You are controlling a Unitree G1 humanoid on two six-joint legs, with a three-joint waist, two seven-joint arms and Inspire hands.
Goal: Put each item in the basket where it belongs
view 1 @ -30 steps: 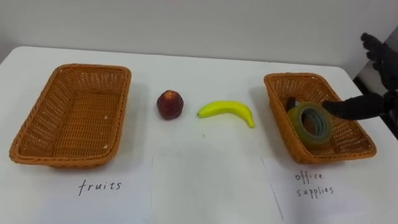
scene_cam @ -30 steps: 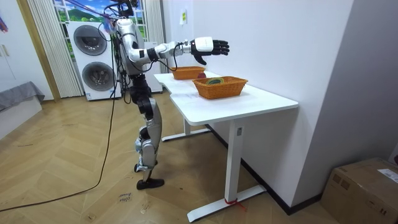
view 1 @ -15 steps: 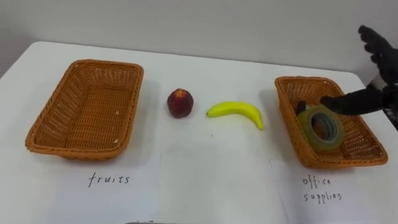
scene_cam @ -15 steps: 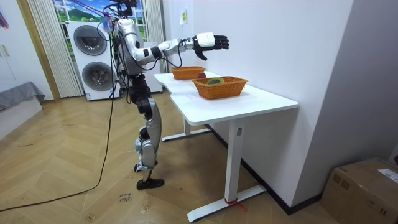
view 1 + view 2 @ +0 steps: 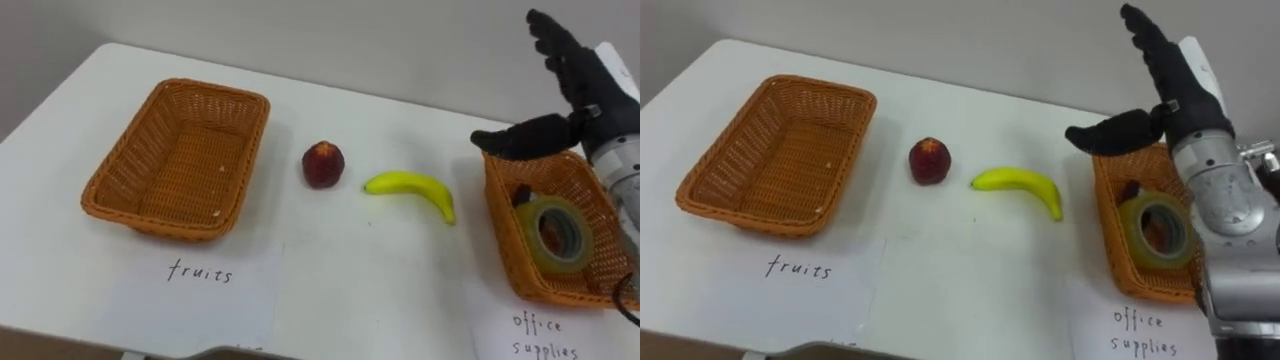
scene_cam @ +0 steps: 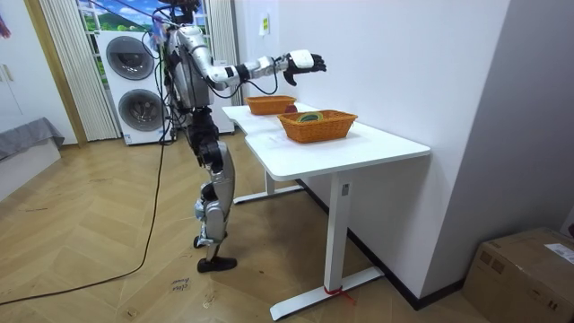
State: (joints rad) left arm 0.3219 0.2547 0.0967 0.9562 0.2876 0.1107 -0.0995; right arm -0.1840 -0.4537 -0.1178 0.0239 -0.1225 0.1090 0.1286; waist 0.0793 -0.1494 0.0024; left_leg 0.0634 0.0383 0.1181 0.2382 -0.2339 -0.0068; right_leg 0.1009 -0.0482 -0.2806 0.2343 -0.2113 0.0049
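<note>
above the office basket (image 5: 503,235), right robot hand (image 5: 572,85), fingers (image 5: 548,35) straight (tape (image 5: 533,240) inside)

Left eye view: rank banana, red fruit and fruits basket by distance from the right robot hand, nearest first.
1. Banana: mid-table, just left of the office supplies basket, nearest the raised right robot hand.
2. Red fruit: further left, beside the banana.
3. Fruits basket: far left of the table.

Eye views: close, down onto table (image 5: 350,270); room view: distant, side-on, same table.
</note>
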